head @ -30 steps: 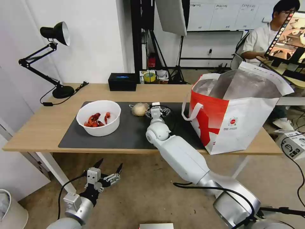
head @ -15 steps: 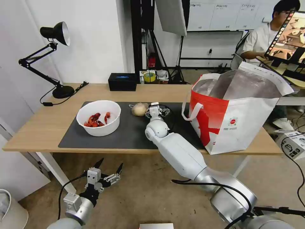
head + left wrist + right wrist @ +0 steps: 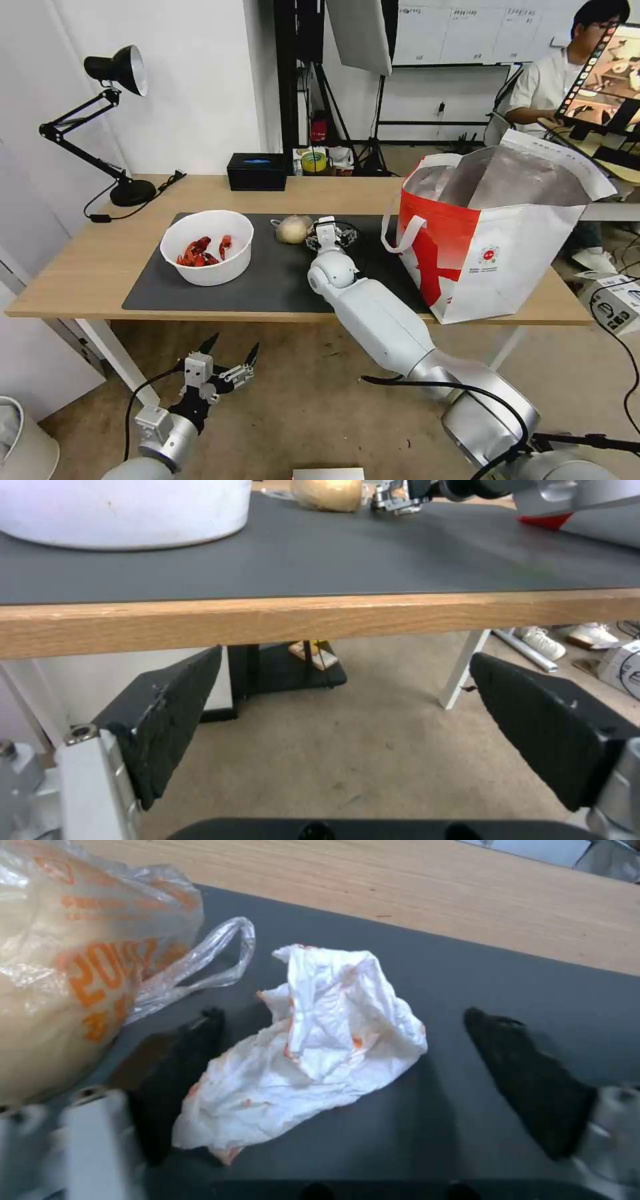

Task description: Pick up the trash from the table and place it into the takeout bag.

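Left gripper (image 3: 230,355): parked below the table's near edge, fingers spread, nothing between them. Table (image 3: 93,267): light wood, dark grey mat (image 3: 267,280) on top. Right gripper (image 3: 347,1060): low over the mat, fingers apart, straddling the crumpled white tissue (image 3: 313,1055), which is creased and flecked orange. Knotted clear bag (image 3: 80,965): just beside the tissue, orange print, beige lump inside. White bowl (image 3: 207,247): on the mat's left part, red shells within. Takeout bag (image 3: 493,233): upright at right, foil-lined, mouth open.
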You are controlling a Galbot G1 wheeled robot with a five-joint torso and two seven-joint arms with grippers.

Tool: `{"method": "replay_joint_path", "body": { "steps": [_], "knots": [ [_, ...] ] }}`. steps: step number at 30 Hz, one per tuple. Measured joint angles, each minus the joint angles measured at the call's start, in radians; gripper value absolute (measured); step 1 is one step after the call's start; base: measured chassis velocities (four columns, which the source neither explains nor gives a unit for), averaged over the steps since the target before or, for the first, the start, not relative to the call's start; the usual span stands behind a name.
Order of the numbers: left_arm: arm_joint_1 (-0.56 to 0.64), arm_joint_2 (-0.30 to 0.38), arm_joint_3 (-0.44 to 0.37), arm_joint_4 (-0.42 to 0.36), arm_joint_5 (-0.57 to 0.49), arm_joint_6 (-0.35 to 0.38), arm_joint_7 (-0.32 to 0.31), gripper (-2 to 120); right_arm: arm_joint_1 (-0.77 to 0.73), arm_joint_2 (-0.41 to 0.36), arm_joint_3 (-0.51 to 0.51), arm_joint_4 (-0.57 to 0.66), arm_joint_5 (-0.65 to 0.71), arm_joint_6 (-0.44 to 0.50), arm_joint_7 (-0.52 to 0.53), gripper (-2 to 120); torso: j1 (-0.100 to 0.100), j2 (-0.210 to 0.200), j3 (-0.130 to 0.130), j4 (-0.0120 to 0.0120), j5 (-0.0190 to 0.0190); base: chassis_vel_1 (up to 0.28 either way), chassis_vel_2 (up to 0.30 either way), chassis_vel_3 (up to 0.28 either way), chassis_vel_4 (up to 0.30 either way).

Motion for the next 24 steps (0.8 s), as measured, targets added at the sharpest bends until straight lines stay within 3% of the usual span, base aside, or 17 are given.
{"method": "replay_joint_path", "body": {
  "steps": [6, 13, 22, 24],
  "knots": [
    [0.000, 0.001, 0.001, 0.000, 0.000, 0.000, 0.000, 100, -0.006, -0.005, 0.000, 0.007, 0.004, 0.002, 0.001, 70, 0.000, 0.000, 0.000, 0.0000, 0.0000, 0.000, 0.000, 0.000, 0.000],
    [0.002, 0.000, 0.001, -0.001, 0.000, 0.000, 0.000, 100, -0.016, -0.012, -0.002, 0.025, 0.023, 0.004, 0.004, 39, 0.000, 0.000, 0.000, 0.0000, 0.0000, 0.000, 0.000, 0.000, 0.000],
    [0.006, -0.001, 0.001, -0.008, 0.000, -0.001, -0.001, 100, -0.022, -0.013, 0.000, 0.040, 0.031, 0.018, 0.005, 14, 0.000, 0.000, 0.000, 0.0000, 0.0001, 0.000, 0.000, 0.000, 0.000],
    [0.010, -0.001, -0.001, -0.012, 0.000, -0.001, -0.001, 100, -0.031, -0.031, -0.001, 0.074, 0.033, 0.040, 0.003, 1, 0.000, 0.000, 0.000, 0.0000, 0.0000, 0.000, 0.000, 0.000, 0.000]
  ]
}}
